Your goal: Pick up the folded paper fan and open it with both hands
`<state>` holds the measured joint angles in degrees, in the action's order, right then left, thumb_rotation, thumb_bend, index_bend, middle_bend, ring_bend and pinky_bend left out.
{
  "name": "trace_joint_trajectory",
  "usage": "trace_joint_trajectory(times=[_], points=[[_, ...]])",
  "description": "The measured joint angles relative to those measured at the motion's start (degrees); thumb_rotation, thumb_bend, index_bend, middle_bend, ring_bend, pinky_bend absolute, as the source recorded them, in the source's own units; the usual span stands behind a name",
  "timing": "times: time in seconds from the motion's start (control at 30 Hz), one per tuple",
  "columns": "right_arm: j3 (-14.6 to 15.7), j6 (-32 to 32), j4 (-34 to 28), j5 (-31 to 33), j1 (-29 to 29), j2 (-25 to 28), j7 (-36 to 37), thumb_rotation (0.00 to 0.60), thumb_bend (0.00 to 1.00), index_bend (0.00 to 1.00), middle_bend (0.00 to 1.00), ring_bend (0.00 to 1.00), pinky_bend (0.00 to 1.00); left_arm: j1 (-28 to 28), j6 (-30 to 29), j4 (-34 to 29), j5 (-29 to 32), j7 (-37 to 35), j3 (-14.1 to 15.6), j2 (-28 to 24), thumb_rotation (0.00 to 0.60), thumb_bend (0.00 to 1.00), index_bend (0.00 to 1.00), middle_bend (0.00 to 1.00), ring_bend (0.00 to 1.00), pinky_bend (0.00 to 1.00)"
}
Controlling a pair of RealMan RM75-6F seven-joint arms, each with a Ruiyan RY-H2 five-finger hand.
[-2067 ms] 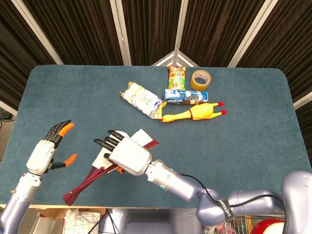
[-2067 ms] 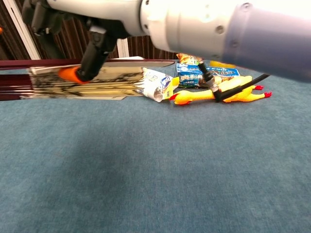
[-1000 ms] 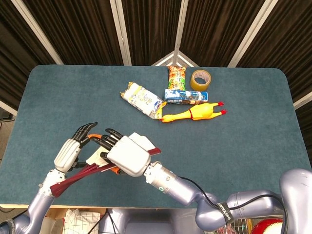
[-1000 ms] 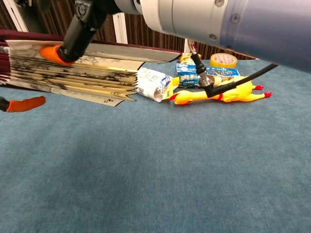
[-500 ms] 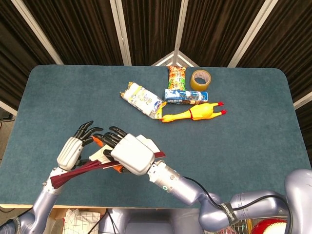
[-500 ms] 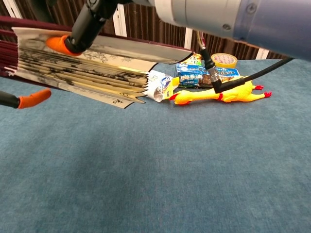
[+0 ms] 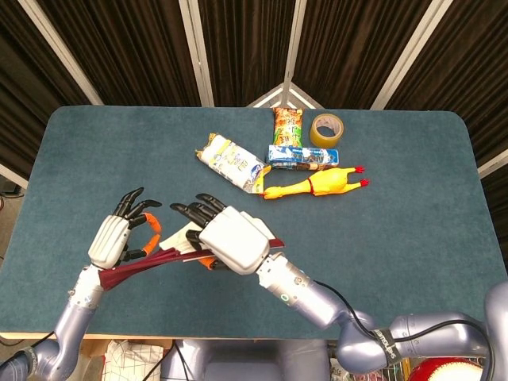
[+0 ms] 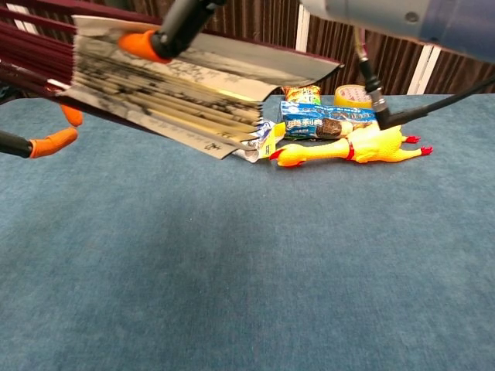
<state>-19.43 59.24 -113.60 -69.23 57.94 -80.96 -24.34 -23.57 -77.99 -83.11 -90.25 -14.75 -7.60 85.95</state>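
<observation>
Dark-red-ribbed folded paper fan [image 7: 163, 258] lifted above the blue felt table [image 7: 397, 198], right hand [image 7: 230, 240] grasping its paper end, left hand [image 7: 117, 238] near the ribs, holding nothing, other fingers spread

Paper fan [image 7: 171, 252] mostly hidden under right hand [image 7: 232, 241]; chest view crops both hands.

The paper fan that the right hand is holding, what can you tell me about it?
The paper fan has dark red ribs gathered at one end and cream pleated paper printed with black ink marks. It is lifted off the blue table, tilted, and only partly spread, the pleats still close together. The right hand grips its paper end from above, an orange fingertip pressing the top leaf. The left hand is at the rib end; it is holding nothing.
</observation>
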Motion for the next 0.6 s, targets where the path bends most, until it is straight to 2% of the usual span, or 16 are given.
trace_joint_trajectory(times=[0.1, 0.23, 0.33, 0.43, 0.6], points=[[0.05, 0.41, 0.05, -0.24, -0.63, 0.6, 1.4, 0.6, 0.51, 0.77, 0.16, 0.22, 0.18, -0.15, 0.17, 1.56, 0.55, -0.42, -0.18, 0.32, 0.6, 0.52, 0.52, 0.22, 0.0, 0.04], [0.06, 0.67, -0.04, -0.9, -1.28, 1.64, 3.21, 0.6, 0.51, 0.77, 0.16, 0.22, 0.18, -0.62, 0.38, 3.42, 0.68, -1.64, -0.29, 1.03, 0.6, 0.37, 0.2, 0.04, 0.0, 0.03], [0.18, 0.5, 0.08, -1.62, -1.27, 2.0, 3.18, 0.6, 0.51, 0.77, 0.16, 0.22, 0.18, -1.01, 0.63, 3.92, 0.05, -3.96, 0.13, 1.23, 0.6, 0.24, 0.05, 0.0, 0.0, 0.03], [0.32, 0.27, 0.21, -1.8, -1.05, 1.78, 3.31, 0.6, 0.51, 0.77, 0.16, 0.22, 0.18, -1.49, 0.57, 4.57, -1.24, -7.11, 0.72, 1.41, 0.6, 0.16, 0.0, 0.0, 0.0, 0.02], [0.63, 0.0, 0.51, -1.87, -0.67, 1.22, 3.02, 0.6, 0.51, 0.77, 0.15, 0.22, 0.18, -2.62, 0.74, 6.07, -4.05, -10.1, 2.47, 1.72, 0.6, 0.13, 0.0, 0.0, 0.0, 0.01]])
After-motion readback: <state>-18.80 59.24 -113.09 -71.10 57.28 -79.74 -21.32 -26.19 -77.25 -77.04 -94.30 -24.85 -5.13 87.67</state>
